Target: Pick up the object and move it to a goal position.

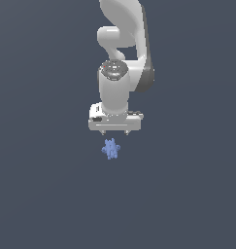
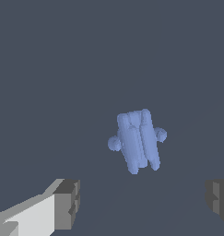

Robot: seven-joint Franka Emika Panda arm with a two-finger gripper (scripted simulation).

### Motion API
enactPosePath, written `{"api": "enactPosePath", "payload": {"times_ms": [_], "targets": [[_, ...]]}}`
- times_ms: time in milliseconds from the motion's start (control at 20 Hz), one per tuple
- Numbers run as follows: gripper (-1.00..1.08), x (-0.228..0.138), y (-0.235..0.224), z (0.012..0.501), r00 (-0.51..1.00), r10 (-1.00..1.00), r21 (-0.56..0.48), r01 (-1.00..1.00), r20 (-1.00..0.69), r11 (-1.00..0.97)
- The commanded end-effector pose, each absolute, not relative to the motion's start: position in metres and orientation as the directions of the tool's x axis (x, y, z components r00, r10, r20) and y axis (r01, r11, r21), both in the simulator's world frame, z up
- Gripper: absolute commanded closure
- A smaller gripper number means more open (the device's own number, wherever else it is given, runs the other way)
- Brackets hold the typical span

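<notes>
The object [image 1: 110, 149] is a small periwinkle-blue knobbly thing with short lumpy prongs, lying on the dark grey floor. In the exterior view it sits just in front of and below the white gripper [image 1: 115, 132], a little toward that view's left. The gripper hangs above the floor with its fingers spread wide and nothing between them. In the wrist view the object [image 2: 136, 139] lies apart from both grey fingertips [image 2: 67, 204], and the gripper [image 2: 143, 200] is open and empty.
The white arm [image 1: 122, 58] rises behind the gripper toward the top of the exterior view. A plain dark grey floor [image 1: 46, 194] surrounds the object on all sides.
</notes>
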State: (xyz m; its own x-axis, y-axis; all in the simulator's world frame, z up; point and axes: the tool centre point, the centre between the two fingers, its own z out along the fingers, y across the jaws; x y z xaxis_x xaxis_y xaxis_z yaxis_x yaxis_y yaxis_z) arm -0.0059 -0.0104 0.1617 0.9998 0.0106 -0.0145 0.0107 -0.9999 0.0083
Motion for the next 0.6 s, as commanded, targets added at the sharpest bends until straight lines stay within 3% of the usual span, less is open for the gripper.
{"api": "enactPosePath", "payload": {"times_ms": [0,550], "targets": [[-0.92,-0.0059,-0.0104,0.1617,1.000,0.011,0.008,0.011,-0.014,-1.000],[-0.92,-0.0059,-0.0183,0.1704,0.999,0.048,0.020,0.048,-0.019,-0.999]]}}
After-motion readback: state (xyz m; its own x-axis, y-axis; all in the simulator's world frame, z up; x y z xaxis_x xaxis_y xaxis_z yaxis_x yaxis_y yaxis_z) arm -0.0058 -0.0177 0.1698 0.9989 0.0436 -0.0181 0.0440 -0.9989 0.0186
